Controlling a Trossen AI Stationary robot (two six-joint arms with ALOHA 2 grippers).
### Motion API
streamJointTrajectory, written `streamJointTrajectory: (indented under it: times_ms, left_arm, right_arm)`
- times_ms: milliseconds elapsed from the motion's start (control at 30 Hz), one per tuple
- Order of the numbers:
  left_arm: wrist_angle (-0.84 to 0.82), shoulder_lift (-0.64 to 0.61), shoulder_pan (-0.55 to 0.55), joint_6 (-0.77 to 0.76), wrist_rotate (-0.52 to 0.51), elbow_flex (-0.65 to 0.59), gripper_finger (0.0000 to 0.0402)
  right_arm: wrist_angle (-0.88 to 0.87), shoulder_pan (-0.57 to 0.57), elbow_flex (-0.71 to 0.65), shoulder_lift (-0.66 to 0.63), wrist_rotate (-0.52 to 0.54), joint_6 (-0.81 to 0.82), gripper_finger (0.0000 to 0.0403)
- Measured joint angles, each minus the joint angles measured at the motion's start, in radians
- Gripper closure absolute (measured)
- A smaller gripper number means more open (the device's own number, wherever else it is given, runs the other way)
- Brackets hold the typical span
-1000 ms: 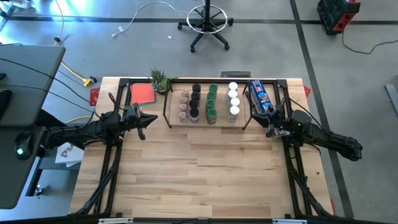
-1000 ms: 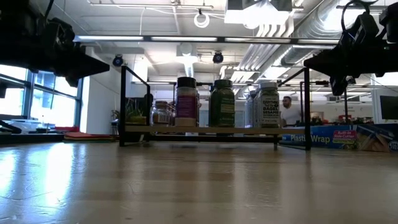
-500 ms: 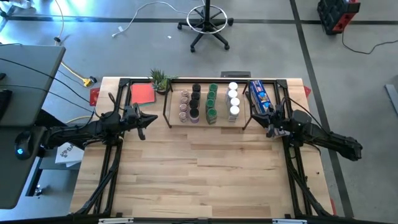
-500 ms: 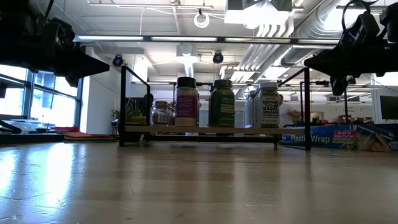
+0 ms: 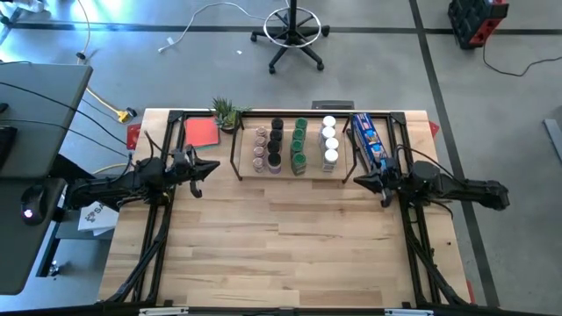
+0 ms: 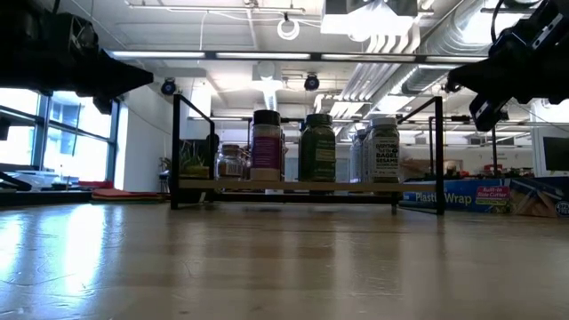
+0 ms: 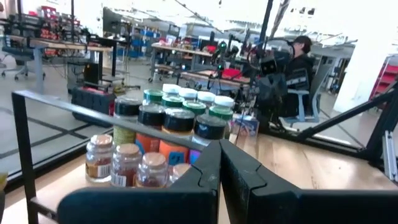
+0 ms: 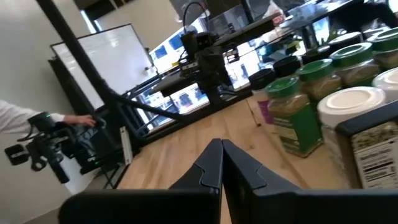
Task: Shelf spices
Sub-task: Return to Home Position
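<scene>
The spice jars point(image 5: 294, 145) stand in rows on the shelf point(image 5: 313, 168). We judge them light, rigid and slick, best pinched below the lid. Left gripper point(image 5: 200, 168) and right gripper point(image 5: 373, 180), flanking the shelf, are pressed together.

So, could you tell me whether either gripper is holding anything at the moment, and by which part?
Nothing is held. The left gripper and the right gripper are both shut and empty, clear of the shelf and its spices.
</scene>
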Motion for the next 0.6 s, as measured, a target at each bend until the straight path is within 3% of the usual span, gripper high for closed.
streamJointTrajectory:
  times_ms: [533,600]
  left_arm:
    - [-0.029,0.006,0.0,0.0,0.0,0.0,0.0401]
    - [-0.029,0.006,0.0,0.0,0.0,0.0,0.0401]
  right_arm:
    - [0.001,0.021,0.0,0.006,0.0,0.0,0.0403]
    - [0.001,0.021,0.0,0.006,0.007,-0.059,0.0403]
